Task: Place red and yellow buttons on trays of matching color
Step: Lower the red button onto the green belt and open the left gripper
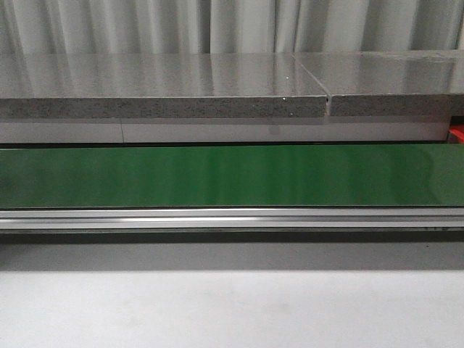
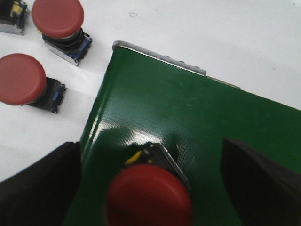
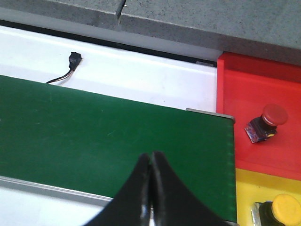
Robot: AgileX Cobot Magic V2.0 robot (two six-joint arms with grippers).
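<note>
In the left wrist view a red button stands on the green belt near its end, between the wide-apart fingers of my open left gripper, touching neither. Two more red buttons and part of another button lie on the white table beside the belt. In the right wrist view my right gripper is shut on nothing above the belt. A red button lies on the red tray, and a yellow button on the yellow tray.
The front view shows the green belt, its metal rail, a grey stone ledge behind and white table in front. A corner of the red tray shows at the far right. A small black sensor with a cable sits behind the belt.
</note>
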